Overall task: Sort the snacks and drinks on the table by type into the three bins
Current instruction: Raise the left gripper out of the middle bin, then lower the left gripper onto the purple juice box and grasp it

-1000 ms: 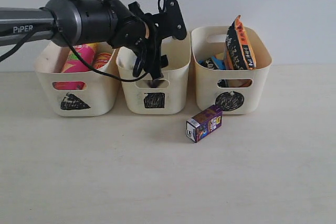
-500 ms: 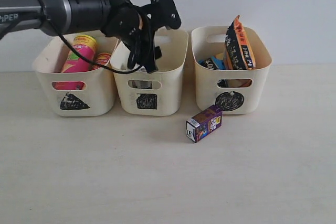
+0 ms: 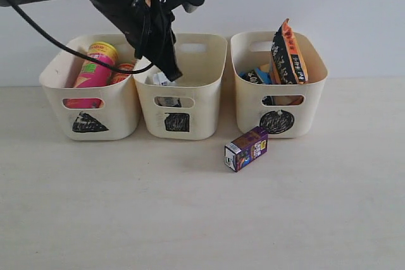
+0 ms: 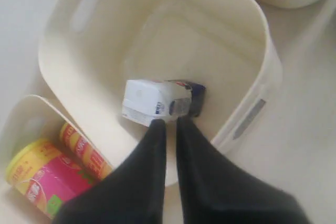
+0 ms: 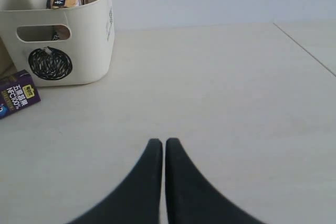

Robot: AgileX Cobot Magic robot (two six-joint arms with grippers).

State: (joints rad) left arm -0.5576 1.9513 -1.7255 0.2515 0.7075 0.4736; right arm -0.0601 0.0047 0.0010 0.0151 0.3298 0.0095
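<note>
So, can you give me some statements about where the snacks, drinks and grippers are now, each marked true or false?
1. The purple carton lies on the table, outside every bin. True.
2. The white carton is in the circle bin. False: it lies in the square bin.
3. The left gripper holds the white carton. False: it is shut on nothing, above the square bin.
4. Both chip tubes are in the triangle bin. True.
5. The right gripper is open. False: it is shut.
</note>
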